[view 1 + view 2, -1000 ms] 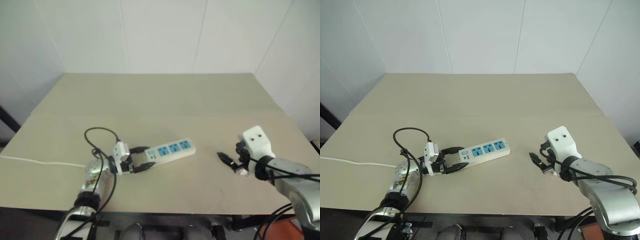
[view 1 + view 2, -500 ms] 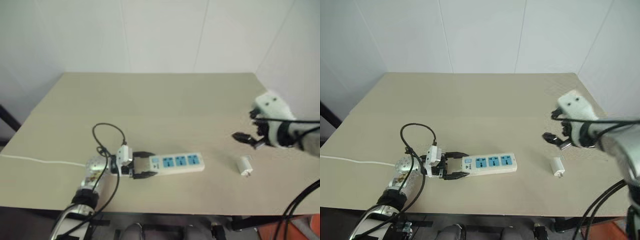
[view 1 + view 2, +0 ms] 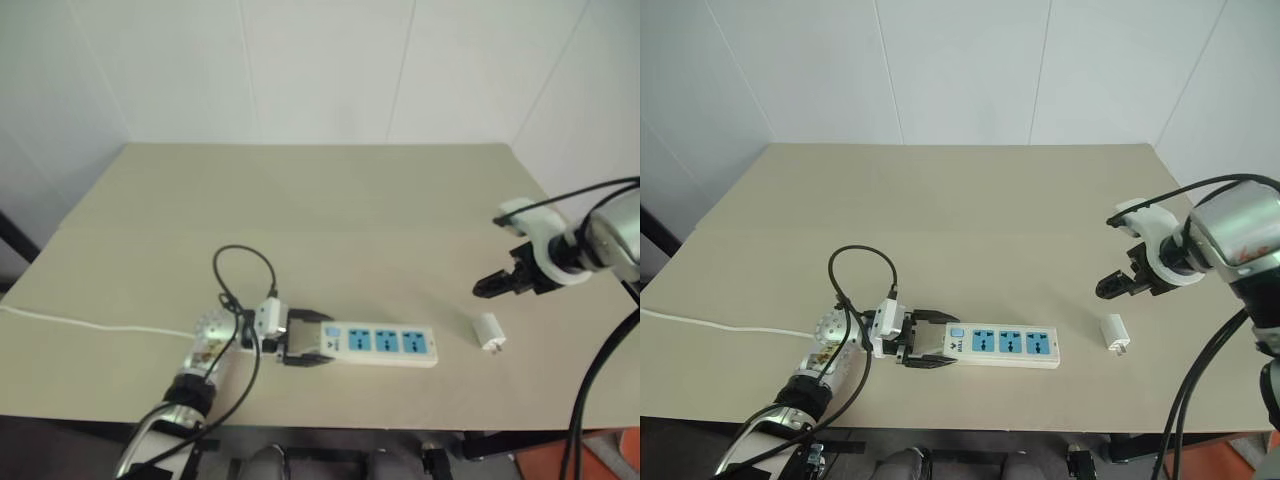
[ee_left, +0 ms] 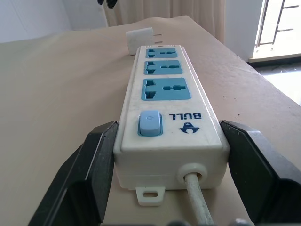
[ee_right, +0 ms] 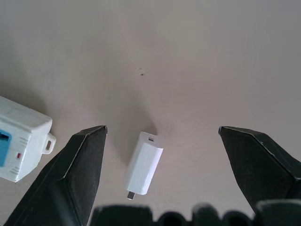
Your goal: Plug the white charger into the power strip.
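Observation:
The power strip (image 3: 382,343), white with three blue sockets, lies near the table's front edge. My left gripper (image 3: 303,341) is shut on its cord end, with one black finger (image 4: 96,160) against each side of the switch. The white charger (image 3: 488,331) lies flat on the table, a short way off the strip's far end, prongs toward the front edge. My right gripper (image 3: 1110,287) hangs open above the table, just behind the charger. In the right wrist view the charger (image 5: 143,162) lies between the spread fingers (image 5: 77,165), untouched.
The strip's thin white cord (image 3: 80,322) runs off the table's left edge. The table's front edge (image 3: 330,418) is close to the strip, and its right edge (image 3: 600,265) is close to the right arm. White walls stand behind the table.
My left gripper has dragged the power strip to the right, toward the charger, and turned it nearly parallel to the front edge. My right arm has lifted and swung right, uncovering the charger.

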Robot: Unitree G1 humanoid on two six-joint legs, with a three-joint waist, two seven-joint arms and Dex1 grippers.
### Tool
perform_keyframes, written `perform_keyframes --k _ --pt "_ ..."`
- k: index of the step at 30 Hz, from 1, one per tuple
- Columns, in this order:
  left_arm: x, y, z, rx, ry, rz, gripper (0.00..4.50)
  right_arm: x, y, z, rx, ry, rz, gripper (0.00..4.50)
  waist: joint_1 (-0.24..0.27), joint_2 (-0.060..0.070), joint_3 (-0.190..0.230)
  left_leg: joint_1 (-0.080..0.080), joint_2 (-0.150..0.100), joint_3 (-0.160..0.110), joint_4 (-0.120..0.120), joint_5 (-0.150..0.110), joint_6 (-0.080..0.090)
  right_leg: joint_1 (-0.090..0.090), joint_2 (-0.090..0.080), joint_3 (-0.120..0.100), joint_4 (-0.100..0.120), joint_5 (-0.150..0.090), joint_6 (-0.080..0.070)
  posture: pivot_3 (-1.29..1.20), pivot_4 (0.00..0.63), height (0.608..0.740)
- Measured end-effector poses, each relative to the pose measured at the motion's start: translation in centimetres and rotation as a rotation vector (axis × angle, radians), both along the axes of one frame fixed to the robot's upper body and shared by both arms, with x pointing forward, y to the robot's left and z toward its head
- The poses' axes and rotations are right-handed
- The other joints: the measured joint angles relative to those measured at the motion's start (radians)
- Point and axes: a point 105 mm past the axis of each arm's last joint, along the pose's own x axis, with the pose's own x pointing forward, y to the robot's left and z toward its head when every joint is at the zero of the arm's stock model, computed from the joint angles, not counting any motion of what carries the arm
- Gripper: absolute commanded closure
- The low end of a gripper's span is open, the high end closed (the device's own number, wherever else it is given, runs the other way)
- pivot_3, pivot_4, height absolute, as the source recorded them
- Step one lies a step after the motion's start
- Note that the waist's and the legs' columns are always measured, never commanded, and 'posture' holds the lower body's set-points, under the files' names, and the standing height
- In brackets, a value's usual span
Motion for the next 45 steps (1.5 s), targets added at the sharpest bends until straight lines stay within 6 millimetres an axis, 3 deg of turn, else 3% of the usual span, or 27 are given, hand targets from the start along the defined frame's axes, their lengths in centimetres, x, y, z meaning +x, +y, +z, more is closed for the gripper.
perform_keyframes --k 10,22,45 --pt "0.0 -0.2 -0.1 -0.010 -0.004 0.009 1.31 1.0 -1.1 -3.1 0.044 0.118 -0.117 0.00 0.000 0.001 0.000 -0.001 -0.001 0.000 0.001 0.000 0.000 0.000 0.000 0.000 0.002 0.000 0.000 0.00 0.150 0.740" --pt "0.0 -0.2 0.0 -0.007 -0.012 0.019 1.31 0.9 -1.2 -3.6 0.045 0.139 -0.131 0.00 0.000 0.001 0.000 0.000 -0.001 0.000 0.001 0.000 0.000 0.000 0.000 0.000 0.002 0.000 0.000 0.00 0.150 0.740" --pt "0.0 -0.2 -0.1 -0.003 -0.017 0.041 1.31 -0.5 -1.0 -6.6 0.064 0.242 -0.150 0.00 0.000 0.001 0.000 0.000 -0.001 0.000 0.002 0.000 0.000 0.000 0.000 0.000 0.002 0.000 0.000 0.00 0.150 0.740"
